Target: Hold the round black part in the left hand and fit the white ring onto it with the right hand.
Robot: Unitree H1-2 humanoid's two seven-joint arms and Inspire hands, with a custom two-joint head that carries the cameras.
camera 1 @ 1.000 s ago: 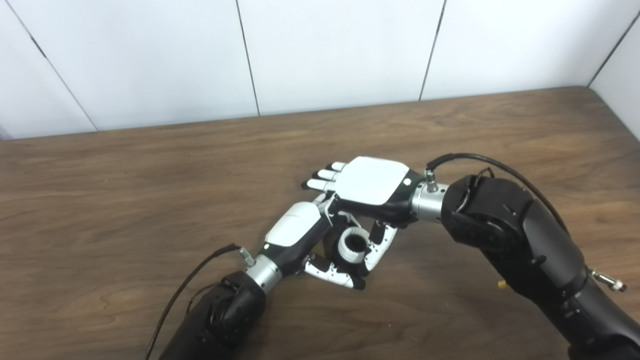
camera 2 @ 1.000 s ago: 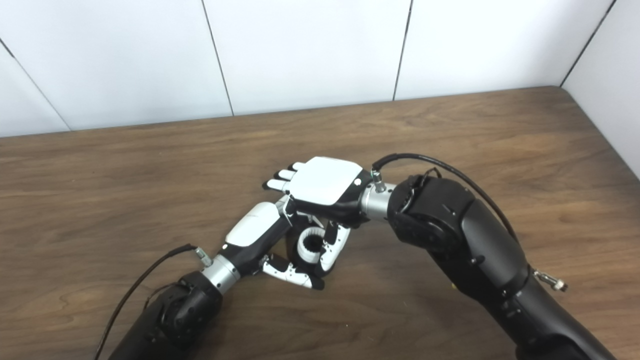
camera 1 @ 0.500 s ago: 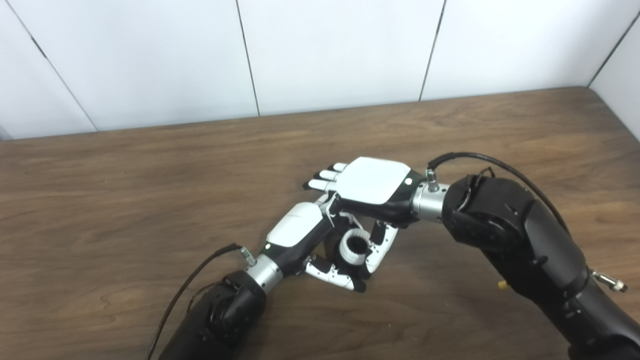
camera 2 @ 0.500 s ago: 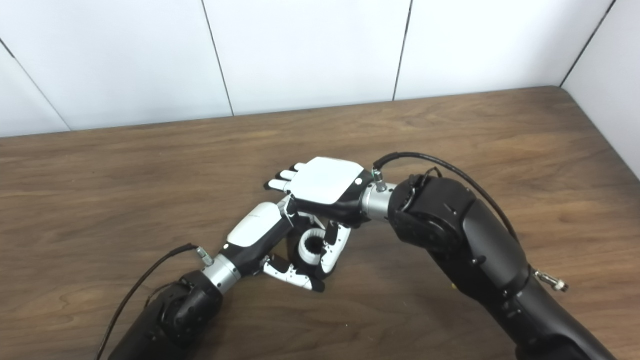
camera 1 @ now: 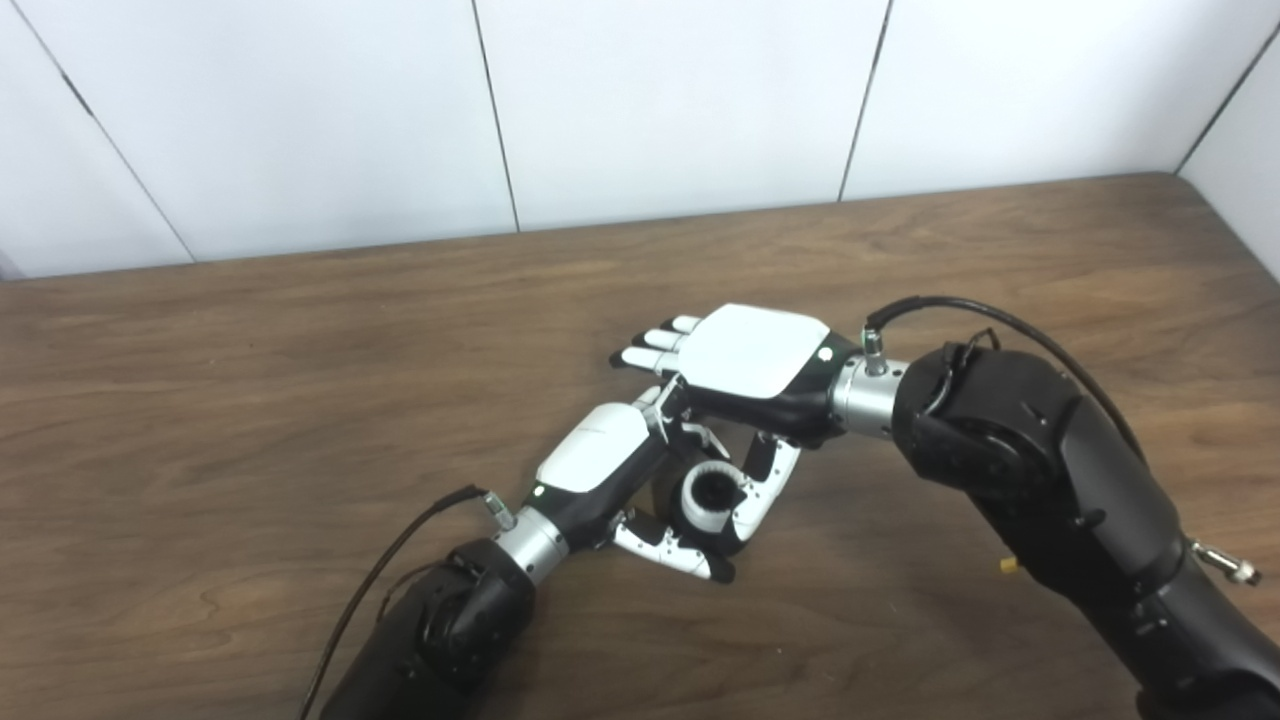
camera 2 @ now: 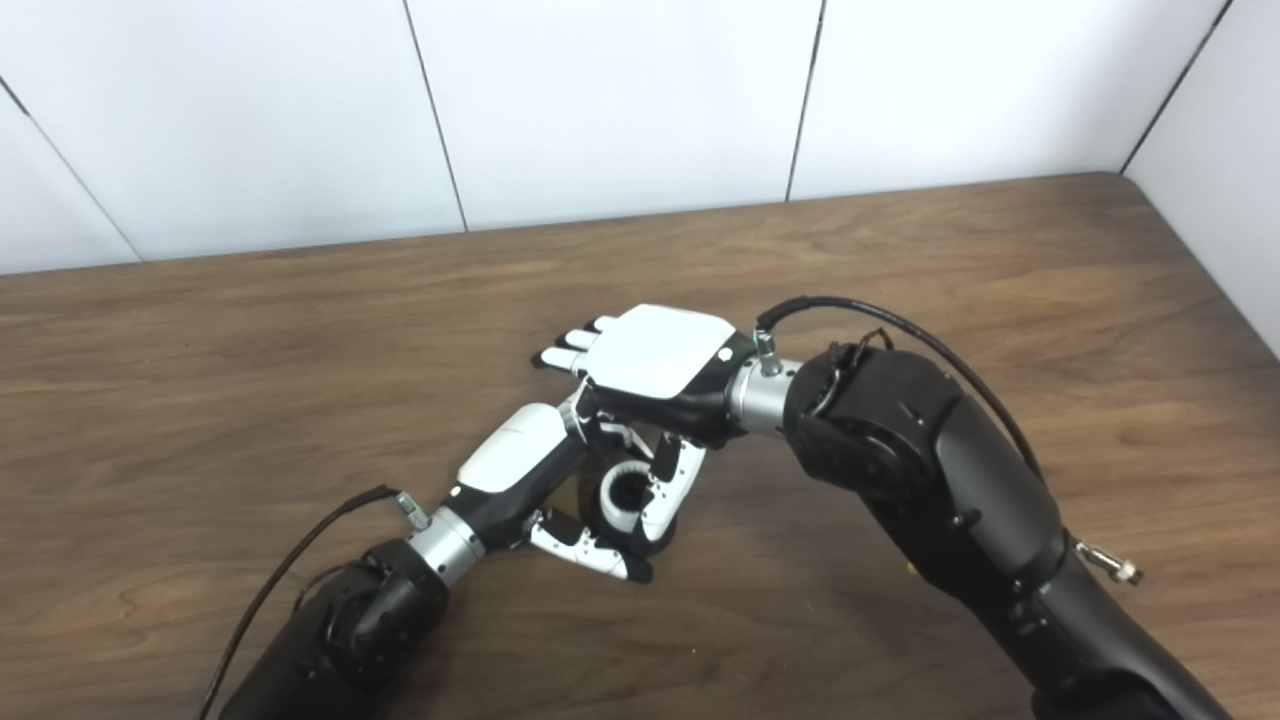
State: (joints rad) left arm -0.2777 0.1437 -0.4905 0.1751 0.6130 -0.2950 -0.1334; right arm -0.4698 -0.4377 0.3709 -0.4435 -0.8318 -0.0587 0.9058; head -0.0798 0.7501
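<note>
fingers [camera 1: 668, 547] of the left hand close around the white ring [camera 1: 712, 492].

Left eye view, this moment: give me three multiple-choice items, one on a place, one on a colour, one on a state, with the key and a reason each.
1. Where is the white ring?
A. Flat on the table's far corner
B. Between the two hands, near the table's middle
C. Against the wall

2. What colour is the table?
A. Brown wood grain
B. Plain white
C. Green

3. How is the left hand?
A. Open and flat on the table
B. Out of view
C. Curled around the round black part with the ring on it

Key: 1 B, the ring sits between the left hand and the right hand. 2 A, wood grain shows all over. 3 C, its fingers wrap under and beside the part.
</note>
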